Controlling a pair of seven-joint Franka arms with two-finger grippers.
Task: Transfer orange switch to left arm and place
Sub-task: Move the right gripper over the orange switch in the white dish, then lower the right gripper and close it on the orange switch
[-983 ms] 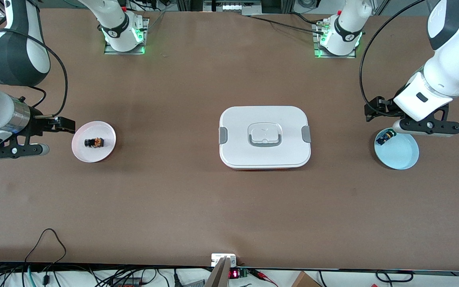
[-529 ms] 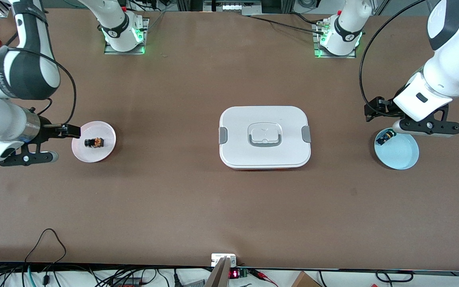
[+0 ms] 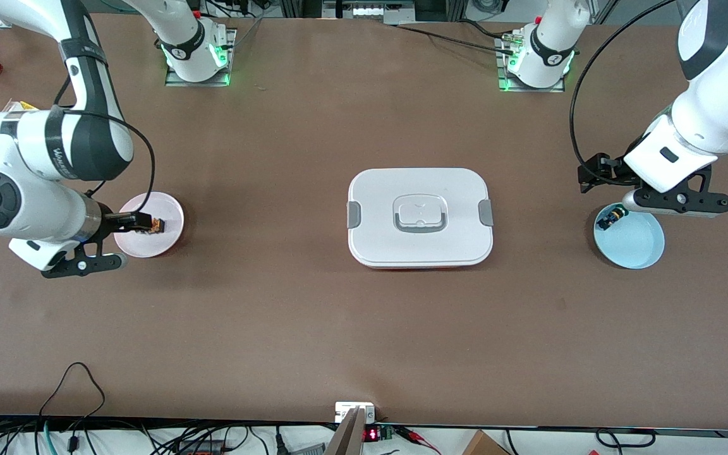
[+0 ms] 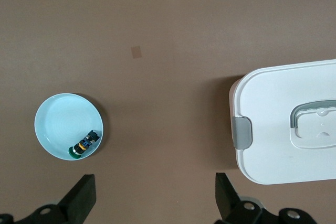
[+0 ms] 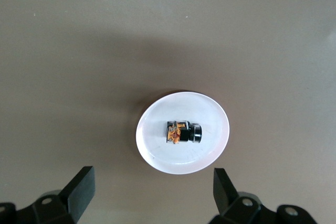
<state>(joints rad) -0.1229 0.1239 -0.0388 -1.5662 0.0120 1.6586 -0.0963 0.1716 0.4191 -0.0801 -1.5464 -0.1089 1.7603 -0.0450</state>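
We see the right gripper (image 5: 149, 195) hanging w/ fingers (image 5: 81, 187) spread wide, nothing between them – it sits over the white plate (image 3: 165, 240) at mid-left of the front frame. The orange switch (image 5: 183, 131) lies on its side on that plate, centre of the right wrist frame; in the front frame only its orange end shows past the wrist. The left gripper (image 4: 155, 198) is likewise wide open and empty – it hovers at the right edge of the front frame, over the table by the blue dish (image 3: 636, 243). In that dish lies a second switch (image 4: 83, 144), near the rim. The box (image 3: 419, 216) sits lid on at frame centre, approx. between the two dishes, well apart from both.
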